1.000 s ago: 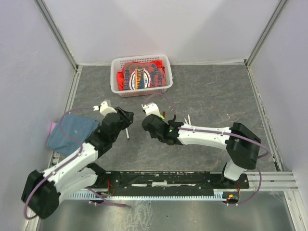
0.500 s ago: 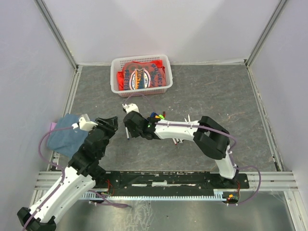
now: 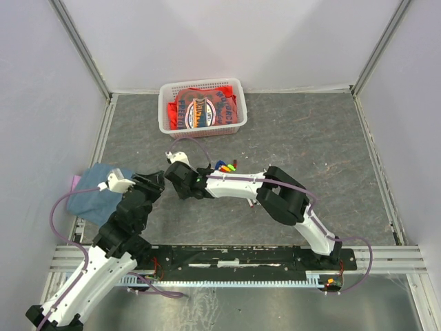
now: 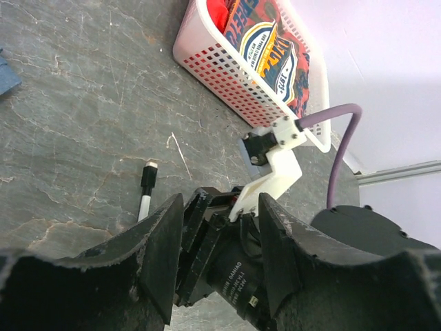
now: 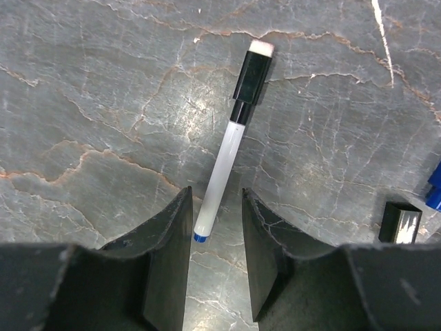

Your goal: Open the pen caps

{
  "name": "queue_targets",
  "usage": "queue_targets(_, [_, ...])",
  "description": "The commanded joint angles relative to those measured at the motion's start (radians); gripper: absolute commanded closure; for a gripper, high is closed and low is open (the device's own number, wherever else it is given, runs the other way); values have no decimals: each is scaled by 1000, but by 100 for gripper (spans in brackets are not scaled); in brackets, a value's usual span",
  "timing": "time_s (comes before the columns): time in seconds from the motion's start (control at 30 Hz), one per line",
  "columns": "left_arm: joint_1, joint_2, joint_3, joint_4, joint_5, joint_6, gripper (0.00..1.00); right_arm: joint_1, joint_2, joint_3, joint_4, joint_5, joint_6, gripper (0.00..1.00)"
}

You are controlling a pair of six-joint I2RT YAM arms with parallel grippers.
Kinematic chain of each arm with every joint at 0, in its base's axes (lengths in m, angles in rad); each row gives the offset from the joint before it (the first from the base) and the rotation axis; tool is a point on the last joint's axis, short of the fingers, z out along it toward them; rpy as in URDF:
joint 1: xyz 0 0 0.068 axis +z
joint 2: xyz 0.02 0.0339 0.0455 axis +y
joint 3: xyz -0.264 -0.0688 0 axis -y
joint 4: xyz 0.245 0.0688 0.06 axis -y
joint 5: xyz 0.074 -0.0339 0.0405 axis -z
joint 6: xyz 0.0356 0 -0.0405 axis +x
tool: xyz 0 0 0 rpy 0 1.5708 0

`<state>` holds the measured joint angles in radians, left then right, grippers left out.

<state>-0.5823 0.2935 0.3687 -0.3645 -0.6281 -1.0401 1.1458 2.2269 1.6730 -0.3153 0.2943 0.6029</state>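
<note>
The right hand (image 5: pixel 215 203) hangs released over the desk (image 5: pixel 89 103), its jaws apart on either side of the blue-tipped end of a white-barrelled pen (image 5: pixel 222 165). The pen lies flat with its black cap (image 5: pixel 251 76) on. A loose black cap (image 5: pixel 400 222) lies well to one side. The left hand (image 4: pixel 220 207) is also released and empty, well above the desk, with the white basket (image 4: pixel 227 76) beyond.

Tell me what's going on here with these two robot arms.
The right gripper hovers over a white pen lying on the table, with its open fingers on either side of the barrel, not gripping yet. The pen's black cap is on. The left gripper hangs open close by, holding nothing. More pens sit in a small pile just beyond, and what looks like a loose black cap lies nearby.
</note>
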Motion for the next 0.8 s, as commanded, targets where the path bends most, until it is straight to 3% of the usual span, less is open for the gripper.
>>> queue_targets(0.0, [-2,-15,-3,-1,-38,-33,46,8,33,76,-51,35,8,59])
queue_targets(0.3, [-2,-14,-1,-5,-45,-34,46,31,83,124,-143,83,-27,65])
queue_targets(0.57, [-2,-3,11,-5,-62,-37,45,43,87,78,-195,92,-14,83])
queue_targets(0.7, [-2,12,15,-5,-62,-53,42,42,22,-22,-136,94,1,97])
queue_targets(0.77, [-2,22,19,-5,-61,-59,40,41,-22,-71,-110,96,2,99])
